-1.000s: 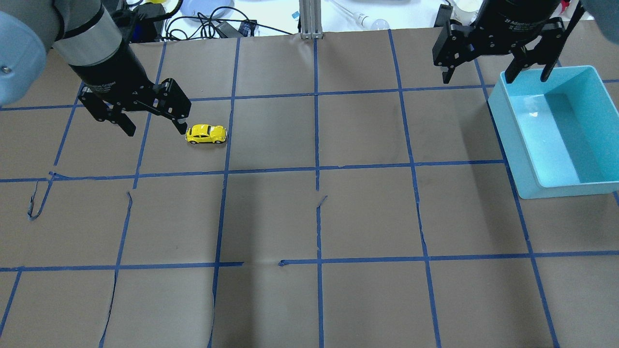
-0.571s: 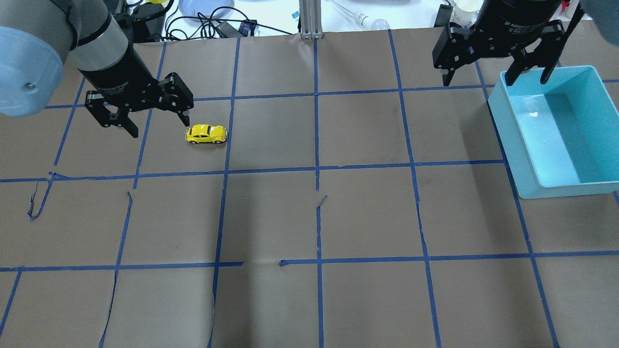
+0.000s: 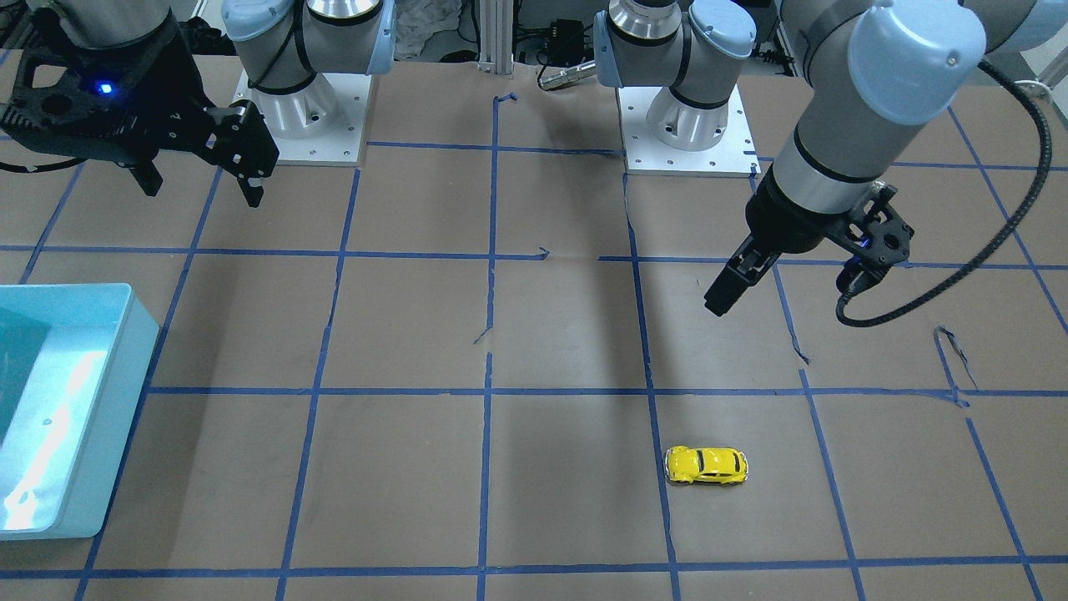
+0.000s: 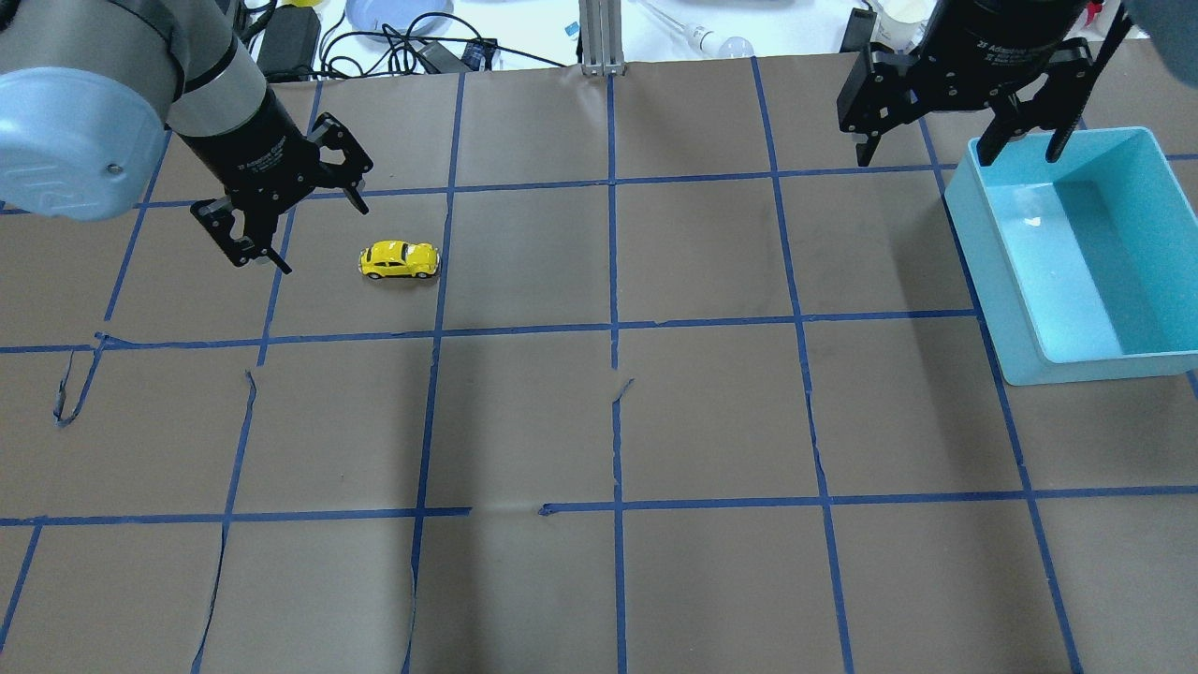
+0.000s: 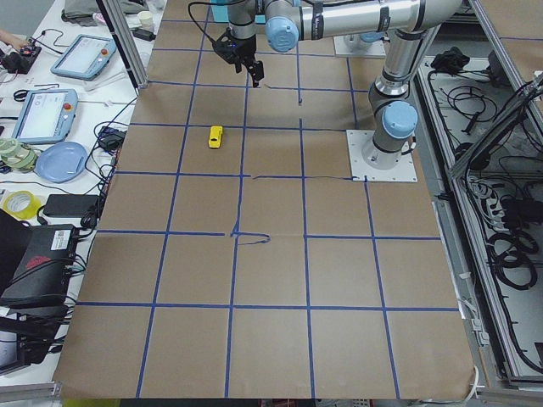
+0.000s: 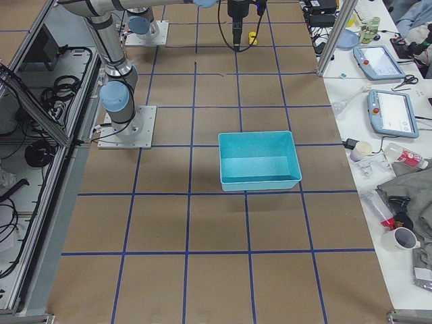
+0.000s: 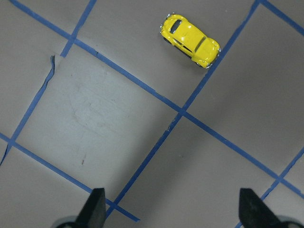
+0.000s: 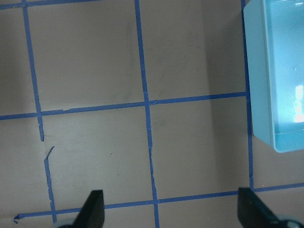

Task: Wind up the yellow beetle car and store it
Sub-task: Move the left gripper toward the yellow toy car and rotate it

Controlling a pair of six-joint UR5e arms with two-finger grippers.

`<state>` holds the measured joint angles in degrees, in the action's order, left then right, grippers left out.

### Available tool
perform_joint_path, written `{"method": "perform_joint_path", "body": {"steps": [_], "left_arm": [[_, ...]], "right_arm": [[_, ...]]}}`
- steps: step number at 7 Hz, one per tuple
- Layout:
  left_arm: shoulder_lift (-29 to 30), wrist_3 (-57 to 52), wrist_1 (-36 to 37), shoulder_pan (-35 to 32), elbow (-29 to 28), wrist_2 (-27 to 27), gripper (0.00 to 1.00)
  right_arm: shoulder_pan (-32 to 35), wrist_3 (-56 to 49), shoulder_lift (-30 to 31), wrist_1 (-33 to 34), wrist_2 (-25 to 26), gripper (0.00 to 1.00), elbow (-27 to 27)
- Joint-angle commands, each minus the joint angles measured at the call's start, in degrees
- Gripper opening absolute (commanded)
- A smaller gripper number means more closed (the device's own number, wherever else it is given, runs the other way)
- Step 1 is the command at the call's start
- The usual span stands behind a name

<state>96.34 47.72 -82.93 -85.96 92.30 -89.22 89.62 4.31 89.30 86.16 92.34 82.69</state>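
Note:
The yellow beetle car (image 4: 400, 260) stands on its wheels on the brown paper, lengthwise across the table; it also shows in the front view (image 3: 706, 466) and the left wrist view (image 7: 190, 40). My left gripper (image 4: 321, 239) is open and empty, raised above the table and apart from the car on its right. The left wrist view shows its fingertips (image 7: 97, 206) wide apart, with the car far ahead. My right gripper (image 4: 959, 154) is open and empty, hovering at the far corner of the light-blue bin (image 4: 978, 234).
The bin (image 3: 83, 401) holds nothing and sits at the table's right side. Blue tape lines grid the paper, torn in places (image 4: 70, 393). Cables and clutter (image 4: 402, 42) lie beyond the far edge.
My left gripper has turned about its axis and come down a little. The car and the right arm have not moved.

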Motion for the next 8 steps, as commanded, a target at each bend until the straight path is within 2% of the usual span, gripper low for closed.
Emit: {"method": "perform_joint_path", "body": {"steps": [1, 2, 3, 6, 8], "left_arm": [[4.0, 19.1, 5.5, 0.6, 0.2, -0.2, 1.00], [6.8, 26.6, 6.9, 0.6, 0.1, -0.1, 1.00], [9.4, 32.3, 12.0, 0.6, -0.1, 0.4, 1.00], [17.1, 38.4, 22.5, 0.6, -0.5, 0.1, 1.00], [21.3, 38.7, 25.0, 0.6, -0.7, 0.3, 1.00]], "right_arm": [[0.0, 0.1, 0.0, 0.0, -0.1, 1.00, 0.1], [-0.1, 0.1, 0.0, 0.1, 0.0, 1.00, 0.0], [0.0, 0.2, 0.0, 0.1, -0.1, 1.00, -0.1], [0.1, 0.0, 0.0, 0.5, -1.8, 1.00, -0.1], [-0.1, -0.3, -0.3, 0.7, -1.3, 1.00, -0.5]]}}
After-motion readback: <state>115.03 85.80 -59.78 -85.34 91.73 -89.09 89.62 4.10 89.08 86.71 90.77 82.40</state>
